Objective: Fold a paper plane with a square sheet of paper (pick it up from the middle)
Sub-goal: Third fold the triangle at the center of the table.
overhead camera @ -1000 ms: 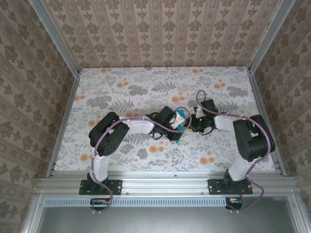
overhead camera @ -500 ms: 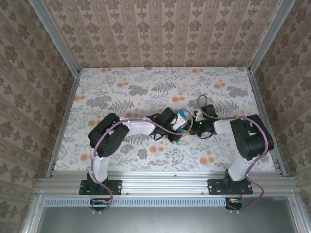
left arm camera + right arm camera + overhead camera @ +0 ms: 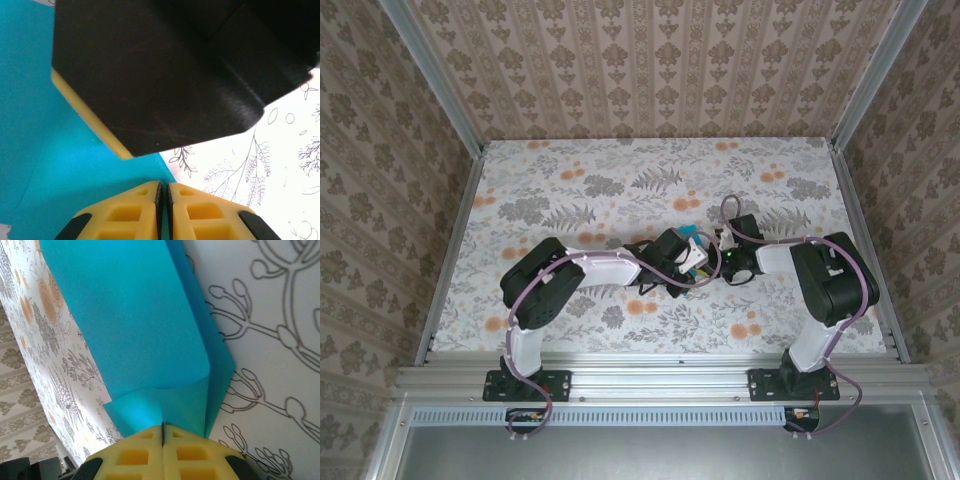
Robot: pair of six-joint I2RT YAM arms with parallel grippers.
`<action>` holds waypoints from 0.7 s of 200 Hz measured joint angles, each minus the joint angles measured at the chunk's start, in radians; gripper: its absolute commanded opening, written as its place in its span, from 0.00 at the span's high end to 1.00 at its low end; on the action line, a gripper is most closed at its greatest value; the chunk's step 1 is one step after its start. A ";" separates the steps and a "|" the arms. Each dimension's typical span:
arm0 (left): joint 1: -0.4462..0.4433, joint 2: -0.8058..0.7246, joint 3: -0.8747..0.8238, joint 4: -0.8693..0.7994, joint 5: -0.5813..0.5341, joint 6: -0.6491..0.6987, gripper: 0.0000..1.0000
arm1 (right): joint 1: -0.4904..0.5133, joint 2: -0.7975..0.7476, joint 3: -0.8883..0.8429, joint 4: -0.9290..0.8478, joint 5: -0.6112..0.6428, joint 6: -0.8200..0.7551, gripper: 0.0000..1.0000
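Observation:
The square sheet of paper (image 3: 693, 238) is teal-blue and partly folded, and it sits between the two grippers at the table's middle. My left gripper (image 3: 688, 256) is slightly open at one edge of it. In the left wrist view a thin teal sliver runs between the yellow fingertips (image 3: 135, 202), and the sheet (image 3: 60, 165) spreads out to the left. My right gripper (image 3: 717, 258) meets it from the right. In the right wrist view this gripper (image 3: 163, 430) is shut on a folded flap of the paper (image 3: 130, 315). Its black and yellow finger (image 3: 150, 75) looms close above the left jaws.
The floral tablecloth (image 3: 620, 190) covers the table. Patterned walls with aluminium rails (image 3: 455, 240) stand on three sides. Both arms bend inward and their wrists almost touch at the centre.
My right gripper has shut on the paper. The left gripper has stayed nearly in place at the edge of the sheet.

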 measured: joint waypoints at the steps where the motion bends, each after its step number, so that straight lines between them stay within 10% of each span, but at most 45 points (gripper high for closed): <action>1: -0.001 -0.001 -0.002 0.000 -0.002 0.000 0.85 | 0.000 0.000 0.000 -0.001 0.001 -0.001 0.94; 140: -0.098 -0.063 -0.069 -0.021 -0.206 0.000 0.85 | 0.007 0.000 0.016 -0.035 0.022 -0.049 0.94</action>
